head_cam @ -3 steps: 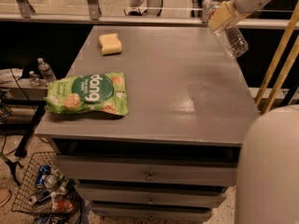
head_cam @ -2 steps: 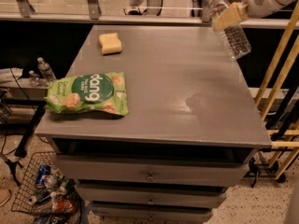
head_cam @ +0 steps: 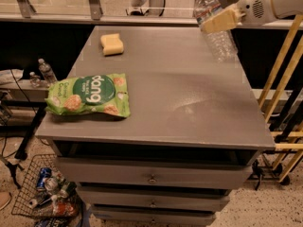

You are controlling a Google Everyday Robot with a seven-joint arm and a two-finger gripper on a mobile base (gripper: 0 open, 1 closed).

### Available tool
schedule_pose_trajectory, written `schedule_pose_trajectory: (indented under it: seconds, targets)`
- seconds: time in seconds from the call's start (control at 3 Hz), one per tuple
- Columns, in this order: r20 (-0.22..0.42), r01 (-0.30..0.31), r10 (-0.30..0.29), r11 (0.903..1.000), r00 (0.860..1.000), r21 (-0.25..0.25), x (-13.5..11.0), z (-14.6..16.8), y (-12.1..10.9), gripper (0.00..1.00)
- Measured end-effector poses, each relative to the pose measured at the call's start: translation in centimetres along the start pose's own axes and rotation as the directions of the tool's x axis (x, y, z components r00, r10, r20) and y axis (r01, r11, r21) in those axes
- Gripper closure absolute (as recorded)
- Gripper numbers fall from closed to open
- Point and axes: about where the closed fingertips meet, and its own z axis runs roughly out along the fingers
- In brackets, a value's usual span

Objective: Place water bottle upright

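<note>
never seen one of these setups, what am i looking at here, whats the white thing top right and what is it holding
This is one camera's picture, looking down on a grey drawer cabinet. The white thing at top right is a robot arm. Its tan two-finger gripper is shut on the water bottle, clear and ribbed with a white cap, held tilted at the cabinet's far right corner. On top lie a green snack bag at front left and a yellow sponge at the back.
</note>
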Motion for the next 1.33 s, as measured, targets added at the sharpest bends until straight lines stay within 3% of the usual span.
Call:
schedule_pose_trajectory:
  seconds: [0.33,0.67,1.0,1.33]
  targets:
    - [0.031,0.003,-0.002,0.9992,1.000,-0.040,0.5,0.2,-0.1,1.00]
    - [0.134,0.036,-0.016,0.9889,0.991,-0.144,1.1,0.9,0.5,1.00]
    - [0.242,0.078,-0.030,0.9784,0.970,-0.191,1.5,1.2,1.0,1.00]
    - [0.367,0.103,-0.023,0.9739,0.930,-0.202,2.6,1.5,0.9,1.00]
